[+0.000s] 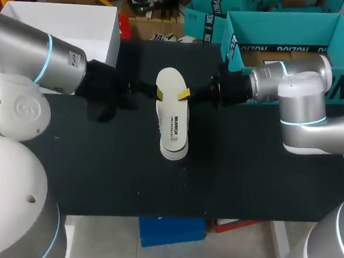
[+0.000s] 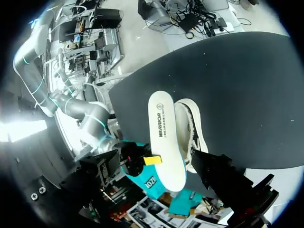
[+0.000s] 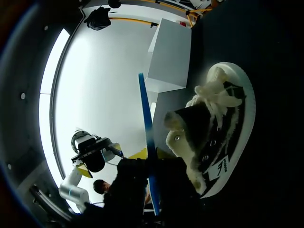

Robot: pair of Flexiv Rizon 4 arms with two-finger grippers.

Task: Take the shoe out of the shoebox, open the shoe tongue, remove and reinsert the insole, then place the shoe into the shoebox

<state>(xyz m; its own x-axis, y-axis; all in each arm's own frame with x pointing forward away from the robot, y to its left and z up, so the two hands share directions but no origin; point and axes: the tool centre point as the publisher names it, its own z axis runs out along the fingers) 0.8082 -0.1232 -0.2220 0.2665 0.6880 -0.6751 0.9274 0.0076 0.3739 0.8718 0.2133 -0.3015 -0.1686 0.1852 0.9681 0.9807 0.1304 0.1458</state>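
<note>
Dark surface (image 1: pixel 99 177) carries the shoe (image 1: pixel 174 142), already out of the teal shoebox (image 1: pixel 284 19). Your right tool (image 1: pixel 187 95) pinches the removed insole (image 1: pixel 172 85) above it. Your left tool (image 1: pixel 158 93) grips nothing. Reinserting and boxing remain.

Black table (image 1: pixel 99 171) — shoe (image 2: pixel 192 126) upright, near middle.

The white insole (image 1: pixel 171 114), printed face up and blue underneath, is sitting out of the shoe, directly above it. The black shoe (image 3: pixel 223 133), with fleece lining, white laces and white sole, is resting on the table (image 1: pixel 245 180). The teal shoebox (image 1: pixel 283 36) is standing open at the far right.
</note>
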